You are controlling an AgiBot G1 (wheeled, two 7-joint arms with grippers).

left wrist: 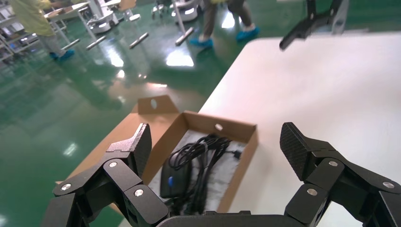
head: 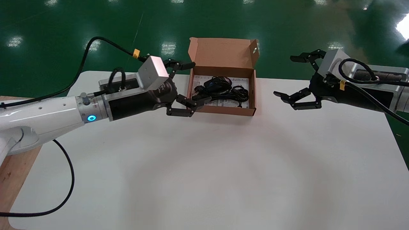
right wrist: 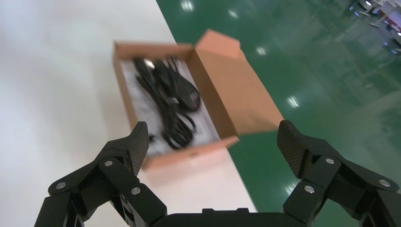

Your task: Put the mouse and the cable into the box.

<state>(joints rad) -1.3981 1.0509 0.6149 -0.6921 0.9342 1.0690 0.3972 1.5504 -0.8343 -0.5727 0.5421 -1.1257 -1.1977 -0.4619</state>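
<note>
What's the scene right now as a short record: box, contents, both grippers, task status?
box: brown cardboard, lid open, at the table's far edge
mouse: black, inside the box
cable: black, bundled, inside the box with the mouse
left gripper: jaws open, empty, at the box's left side
right gripper: jaws open, empty, apart from the box, on its right
task status: both items appear to be in the box
</note>
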